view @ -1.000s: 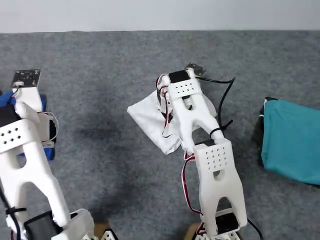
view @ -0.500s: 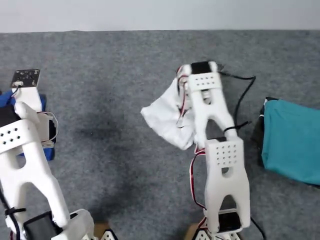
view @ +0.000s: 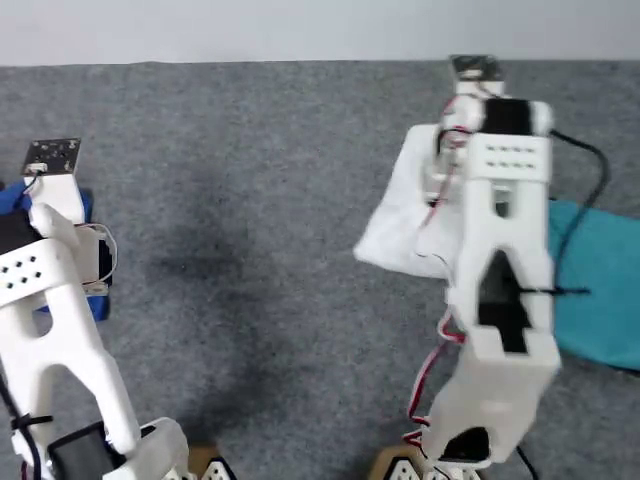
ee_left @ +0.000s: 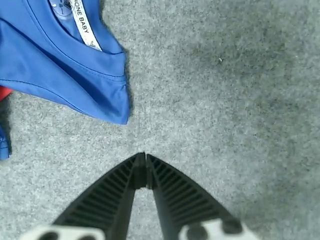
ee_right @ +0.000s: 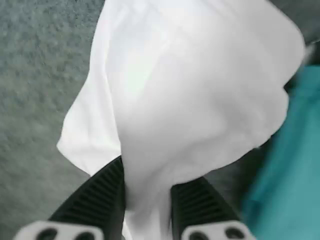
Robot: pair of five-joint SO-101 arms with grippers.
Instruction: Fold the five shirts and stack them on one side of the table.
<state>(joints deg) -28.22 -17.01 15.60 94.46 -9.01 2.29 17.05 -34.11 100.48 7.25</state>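
Note:
My right gripper (ee_right: 147, 192) is shut on a folded white shirt (ee_right: 190, 95), which hangs from it above the grey carpet. In the high view the white shirt (view: 400, 215) sits at the back right, just left of a teal shirt (view: 600, 290) lying at the right edge. The teal shirt (ee_right: 287, 150) also shows beside the white one in the right wrist view. My left gripper (ee_left: 145, 172) is shut with nothing in it, close to a blue shirt (ee_left: 55, 65) on the carpet. The left arm (view: 50, 270) stands at the far left.
A bit of red cloth (ee_left: 4, 93) peeks from under the blue shirt. The grey carpet (view: 250, 200) lies bare between the two arms. A pale wall strip (view: 300, 30) runs along the back.
The right arm has carried the white shirt from the middle of the table to the right, up beside the teal shirt. The left arm has not moved.

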